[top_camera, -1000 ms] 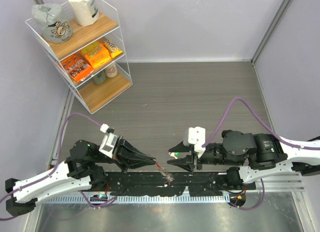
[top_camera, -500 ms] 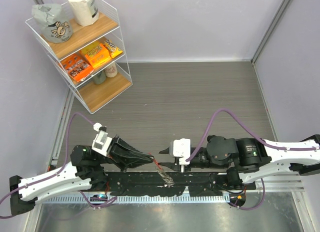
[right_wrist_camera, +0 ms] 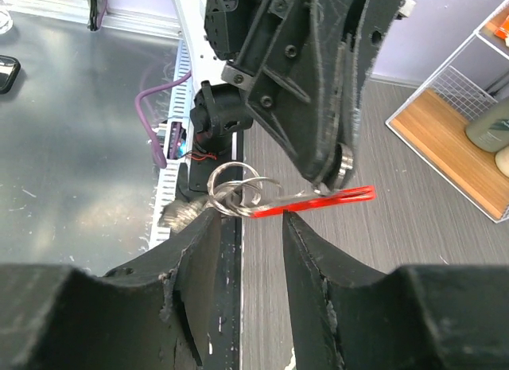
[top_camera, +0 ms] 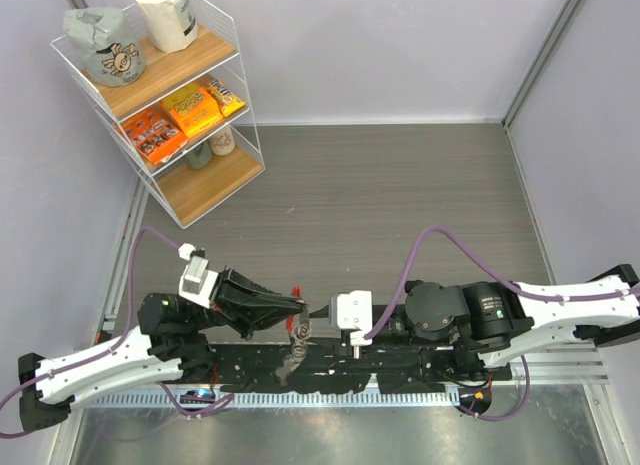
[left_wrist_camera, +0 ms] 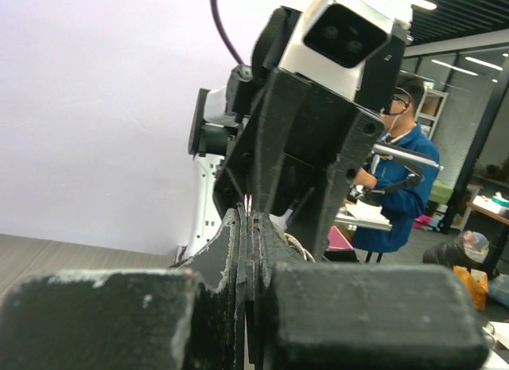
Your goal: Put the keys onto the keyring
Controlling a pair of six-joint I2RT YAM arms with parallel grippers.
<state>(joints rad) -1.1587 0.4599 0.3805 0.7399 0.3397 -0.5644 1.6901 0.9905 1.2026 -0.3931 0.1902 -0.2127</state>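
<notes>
My left gripper (top_camera: 300, 307) is shut on the keyring (top_camera: 296, 330), pinching its red arc (right_wrist_camera: 318, 201). Silvery rings (right_wrist_camera: 238, 187) and a blurred metal piece hang from the arc's near end. In the left wrist view the left gripper (left_wrist_camera: 250, 219) has its fingers pressed flat together, with only a thin sliver of the ring between them. My right gripper (top_camera: 318, 313) faces it tip to tip. In its own view the right gripper (right_wrist_camera: 248, 215) is open, its fingertips just below the rings and the arc, one on each side. No keys show in any view.
A wire shelf rack (top_camera: 160, 95) with snack packs, bags and bottles stands at the back left. The black base rail (top_camera: 330, 370) and a slotted metal strip (top_camera: 300, 397) run along the near edge below both grippers. Purple cables (top_camera: 440, 247) arch over the arms.
My right arm has slid left until its fingertips meet the left gripper's. The left gripper drew back a little with the keyring. A green spot at the right fingertips no longer shows.
</notes>
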